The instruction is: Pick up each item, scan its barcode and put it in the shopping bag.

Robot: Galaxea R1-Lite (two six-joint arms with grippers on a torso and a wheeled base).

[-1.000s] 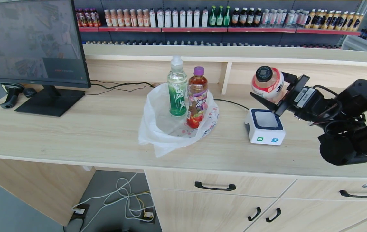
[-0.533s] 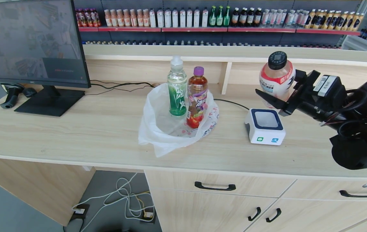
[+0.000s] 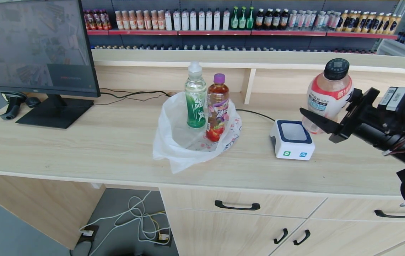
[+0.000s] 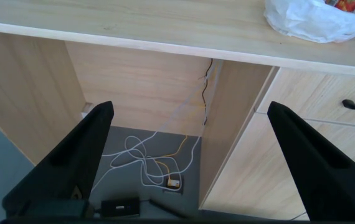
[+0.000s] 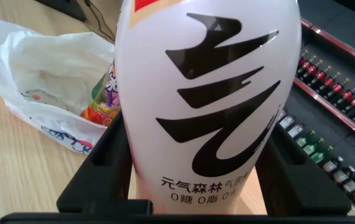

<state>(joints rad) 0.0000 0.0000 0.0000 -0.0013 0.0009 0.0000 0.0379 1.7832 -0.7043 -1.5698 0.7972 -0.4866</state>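
Observation:
My right gripper [image 3: 330, 108] is shut on a white and pink bottle [image 3: 327, 96] with a black cap. The bottle is held tilted in the air just right of the white barcode scanner [image 3: 291, 139], its base off the counter. In the right wrist view the bottle [image 5: 208, 106] sits between the fingers [image 5: 103, 168]. The white shopping bag [image 3: 184, 142] lies mid-counter holding a green-labelled bottle [image 3: 195, 99] and a red tea bottle [image 3: 217, 110]. My left gripper [image 4: 187, 155] hangs open below the counter front, with nothing in it; the bag [image 4: 317, 18] lies above it.
A monitor [image 3: 35, 46] and a handheld scanner [image 3: 10, 105] stand at the counter's left. A raised wooden ledge [image 3: 248, 62] runs behind, with drink shelves [image 3: 241, 21] beyond. Drawers [image 3: 238, 206] sit under the counter, and cables [image 4: 156, 168] lie on the floor.
My right gripper has carried the bottle from above the scanner off to the right, turning it from strongly tilted to less tilted. The bag and its two bottles have not moved.

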